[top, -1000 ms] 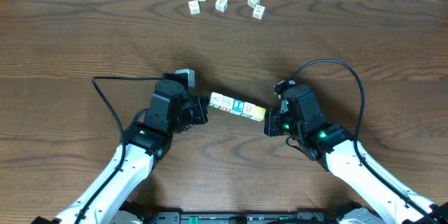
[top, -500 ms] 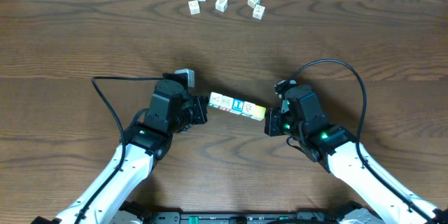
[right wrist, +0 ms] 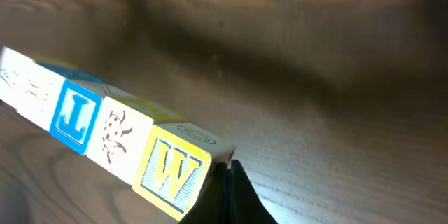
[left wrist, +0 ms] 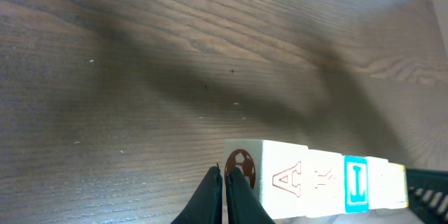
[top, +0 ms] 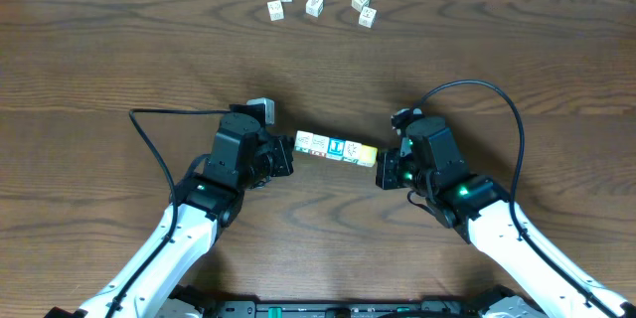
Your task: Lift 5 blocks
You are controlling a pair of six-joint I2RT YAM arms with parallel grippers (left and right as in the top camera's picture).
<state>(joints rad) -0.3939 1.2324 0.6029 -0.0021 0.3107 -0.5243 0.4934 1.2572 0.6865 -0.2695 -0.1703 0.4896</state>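
Several blocks [top: 336, 149] form one tight row, pressed end to end between my two grippers. The row includes a blue-faced block [top: 338, 148] and a yellow one [top: 364, 157]. My left gripper [top: 292, 152] is shut, with its closed tips against the row's left end. In the left wrist view the left gripper [left wrist: 225, 173] touches the football-print end of the blocks [left wrist: 315, 182]. My right gripper [top: 380, 167] is shut too and pushes on the right end. In the right wrist view the right gripper [right wrist: 229, 164] meets the yellow W block [right wrist: 170, 173]. A shadow lies on the table under the row.
Several similar pale cubes [top: 314, 5] lie scattered near the table's far edge. A black cable [top: 149, 129] loops left of the left arm. Another cable [top: 487, 89] arcs over the right arm. The dark wooden table [top: 99, 60] stretches all round.
The row of blocks and both gripper tips have hardly moved in the overhead view. Both grippers have stayed shut against the row's ends.
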